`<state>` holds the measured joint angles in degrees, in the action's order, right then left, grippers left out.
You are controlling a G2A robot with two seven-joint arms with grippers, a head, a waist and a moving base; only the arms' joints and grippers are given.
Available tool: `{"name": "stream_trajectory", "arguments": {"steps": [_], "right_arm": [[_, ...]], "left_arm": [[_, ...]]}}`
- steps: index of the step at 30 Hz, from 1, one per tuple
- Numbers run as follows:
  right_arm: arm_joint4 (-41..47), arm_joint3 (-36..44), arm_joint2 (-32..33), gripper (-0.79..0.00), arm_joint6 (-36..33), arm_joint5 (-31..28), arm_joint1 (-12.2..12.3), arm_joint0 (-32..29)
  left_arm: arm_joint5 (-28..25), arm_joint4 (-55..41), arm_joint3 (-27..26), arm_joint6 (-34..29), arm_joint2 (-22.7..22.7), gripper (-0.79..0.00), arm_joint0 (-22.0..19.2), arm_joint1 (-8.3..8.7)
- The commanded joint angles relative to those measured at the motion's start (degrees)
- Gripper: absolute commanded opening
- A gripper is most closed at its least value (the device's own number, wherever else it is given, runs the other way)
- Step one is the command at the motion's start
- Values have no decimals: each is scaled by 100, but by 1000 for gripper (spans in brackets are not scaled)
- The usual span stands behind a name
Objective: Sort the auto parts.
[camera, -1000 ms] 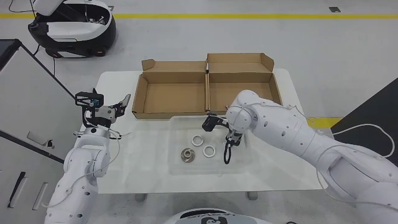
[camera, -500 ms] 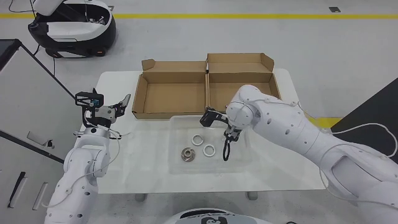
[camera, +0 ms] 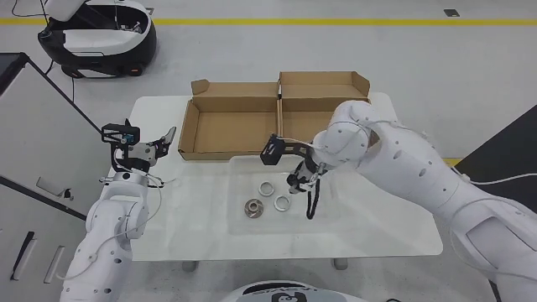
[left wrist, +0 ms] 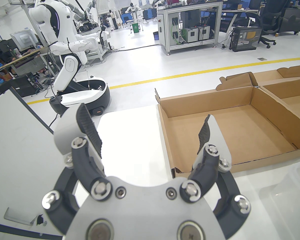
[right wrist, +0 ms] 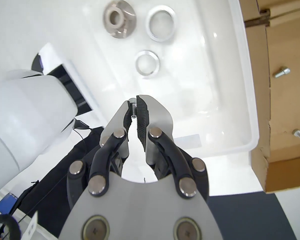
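Observation:
My right gripper [right wrist: 133,101] is shut on a small silver bolt [right wrist: 133,107], held above the clear plastic tray [right wrist: 240,51]. In the tray lie a metal flange [right wrist: 119,18], a large ring [right wrist: 160,23] and a smaller ring [right wrist: 147,64]. From above, the right gripper [camera: 295,184] hangs over the tray [camera: 243,176] beside the flange [camera: 254,209] and rings [camera: 266,189]. Two bolts [right wrist: 281,72] lie in the right cardboard box [right wrist: 285,38]. My left gripper [left wrist: 150,131] stands open and empty near the table's left edge, beside the left box [left wrist: 227,126].
Two open cardboard boxes [camera: 228,130] [camera: 323,122] stand side by side behind the tray. A black cable [camera: 312,205] hangs from the right arm over the tray. Bare white table [camera: 193,210] lies between the left gripper [camera: 151,147] and the tray.
The right arm has swung its wrist back and left toward the boxes, carrying the bolt up from the tray floor. The left arm has stayed still.

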<state>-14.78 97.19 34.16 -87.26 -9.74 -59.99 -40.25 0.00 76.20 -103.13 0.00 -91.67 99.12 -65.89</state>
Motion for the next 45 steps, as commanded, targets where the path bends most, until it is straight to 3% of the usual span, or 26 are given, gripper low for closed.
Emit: {"name": "stream_trajectory", "arguments": {"steps": [1, 14, 27, 37, 45], "right_arm": [[362, 160, 261, -785, 79, -114, 66, -91], [1785, 573, 1451, -785, 750, -1043, 341, -614], [2954, 772, 2653, -785, 1562, -2291, 689, -1570], [3607, 926, 2693, -785, 2637, -3367, 933, -1682], [3633, 1097, 2266, -785, 4096, -4826, 1198, -1388]], "left_arm": [[0, 0, 0, 0, 0, 0, 0, 0], [0, 0, 0, 0, 0, 0, 0, 0], [0, 0, 0, 0, 0, 0, 0, 0], [0, 0, 0, 0, 0, 0, 0, 0], [0, 0, 0, 0, 0, 0, 0, 0]]}}
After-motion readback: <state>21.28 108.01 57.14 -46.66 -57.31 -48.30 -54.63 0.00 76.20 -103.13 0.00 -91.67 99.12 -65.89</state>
